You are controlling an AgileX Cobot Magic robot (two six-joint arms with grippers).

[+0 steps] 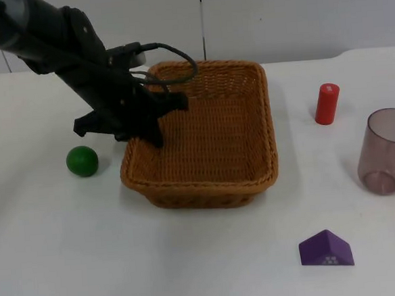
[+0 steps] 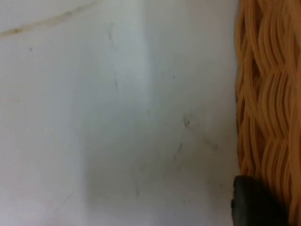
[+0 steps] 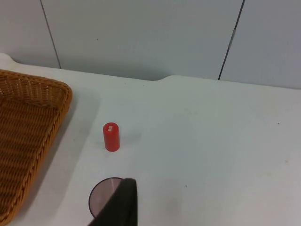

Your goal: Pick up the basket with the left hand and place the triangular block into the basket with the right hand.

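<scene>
The purple triangular block (image 1: pixel 326 249) lies nearest the camera, on the white surface (image 1: pixel 192 270) in front of and to the right of the basket (image 1: pixel 210 137), well apart from it and untouched. The step in hand looks like the first one: the left gripper (image 1: pixel 156 121) is down at the basket's left rim, with one black finger inside the weave and the other seemingly outside the wall, so the jaws appear to straddle the rim; whether they have closed on it I cannot tell. In the left wrist view the woven wall (image 2: pixel 268 94) runs just beside a black fingertip (image 2: pixel 254 205), with bare surface next to it. The basket appears to rest on the surface, empty. The next move, as I judge it, calls for a firm pinch on the rim throughout a level lift, since a one-sided hold may let the far side sag. The right arm waits; its dark fingertip (image 3: pixel 117 207) shows in the right wrist view above the translucent cup (image 1: pixel 387 150), and the state of its jaws cannot be told. A red cylinder (image 1: pixel 326 104) stands near the cup, right of the basket, and a green ball (image 1: pixel 82 161) sits just left of it, close to the left gripper. Cup and cylinder stand behind the block, and could be knocked on the way.
</scene>
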